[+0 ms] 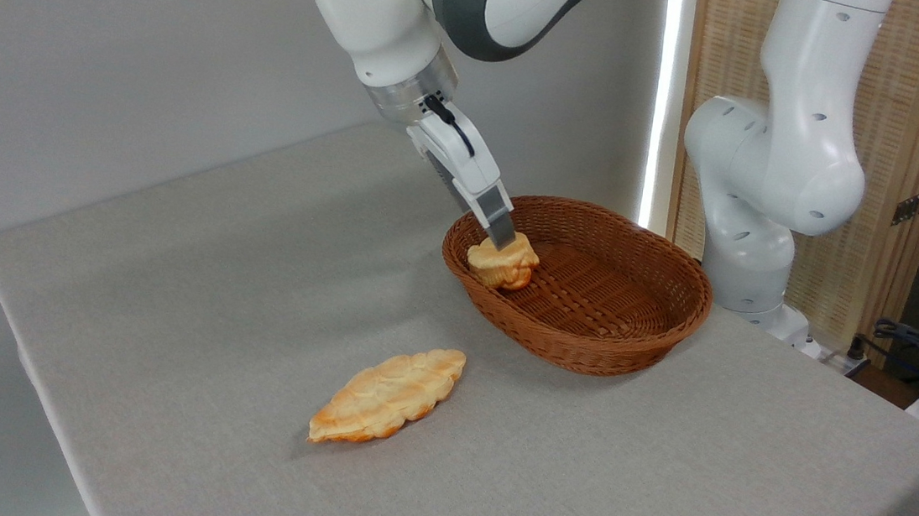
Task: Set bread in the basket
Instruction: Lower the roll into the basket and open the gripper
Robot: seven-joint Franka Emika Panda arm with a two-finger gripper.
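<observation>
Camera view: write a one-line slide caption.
Gripper just above the bread lying inside the basket; a flat pastry lies on the table.

Even, soft indoor light; frame bright and sharp throughout, no motion blur. Overexposed white strip of glare (667, 101) up and right of the jaws, between wall and slatted screen. Diffuse shadow on the counter (254, 289) below and left of the jaws; a thin one under the flat pastry (387, 396). Basket (587, 338) interior darker on its near side. No visible edge distortion.
</observation>
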